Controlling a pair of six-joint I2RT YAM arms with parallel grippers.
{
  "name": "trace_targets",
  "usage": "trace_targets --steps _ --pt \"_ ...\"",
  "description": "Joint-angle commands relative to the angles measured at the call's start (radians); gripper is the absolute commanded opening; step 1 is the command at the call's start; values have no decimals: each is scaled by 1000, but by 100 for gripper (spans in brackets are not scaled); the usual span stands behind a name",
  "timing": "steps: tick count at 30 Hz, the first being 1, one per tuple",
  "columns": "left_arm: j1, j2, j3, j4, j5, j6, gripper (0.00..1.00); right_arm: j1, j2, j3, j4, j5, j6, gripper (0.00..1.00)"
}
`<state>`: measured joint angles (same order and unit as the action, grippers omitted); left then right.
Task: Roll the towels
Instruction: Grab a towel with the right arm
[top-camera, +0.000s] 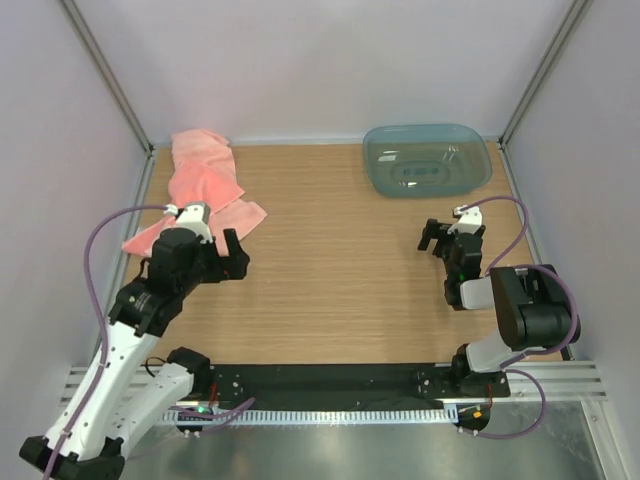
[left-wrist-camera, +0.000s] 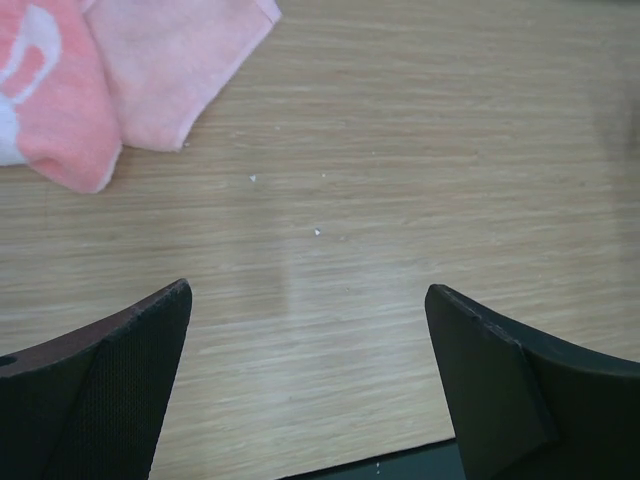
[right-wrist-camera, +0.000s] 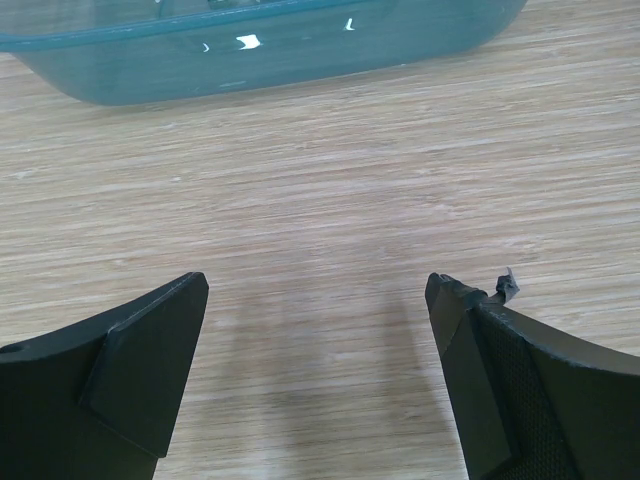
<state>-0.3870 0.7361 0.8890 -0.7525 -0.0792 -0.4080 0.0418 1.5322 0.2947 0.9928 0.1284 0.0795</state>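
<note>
Left claw, right claw spread wide, empty; salmon-pink terry towels crumpled, overlapping, unrolled, far-left corner.

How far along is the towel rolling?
Done: nothing yet. The towels lie overlapped and unrolled at the far left of the table. In hand: nothing. The left jaws stand open and empty over bare wood just short of the towels, and the right jaws stand open and empty in front of the tub. Left: probably separating the towels, then rolling each one.
</note>
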Motion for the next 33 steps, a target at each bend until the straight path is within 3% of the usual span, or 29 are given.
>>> trace_targets --steps 1,3,7,11,23,25,26,27,33 --pt "-6 -58 11 -1 -149 -69 100 0 2 0 49 13 -14 100" --pt "-6 -82 1 1 -154 -84 100 0 2 0 47 14 -15 100" --pt "-6 -132 -45 71 -10 -60 100 0 2 1 44 13 -15 100" --pt "-6 -161 -55 30 -168 -140 100 0 2 1 47 13 -15 100" --pt "-6 -256 -88 65 -209 -137 100 1 2 3 44 16 -15 100" --pt "-6 -268 -99 68 -243 -138 100 32 -42 -2 31 127 -3 100" --pt "-6 -276 -98 64 -255 -141 100 47 -79 4 -11 175 -4 100" --pt "-6 -282 -97 61 -266 -144 100 59 -122 50 -178 206 -17 100" --pt "-6 -303 -104 65 -284 -164 100 137 -375 368 -780 133 111 100"
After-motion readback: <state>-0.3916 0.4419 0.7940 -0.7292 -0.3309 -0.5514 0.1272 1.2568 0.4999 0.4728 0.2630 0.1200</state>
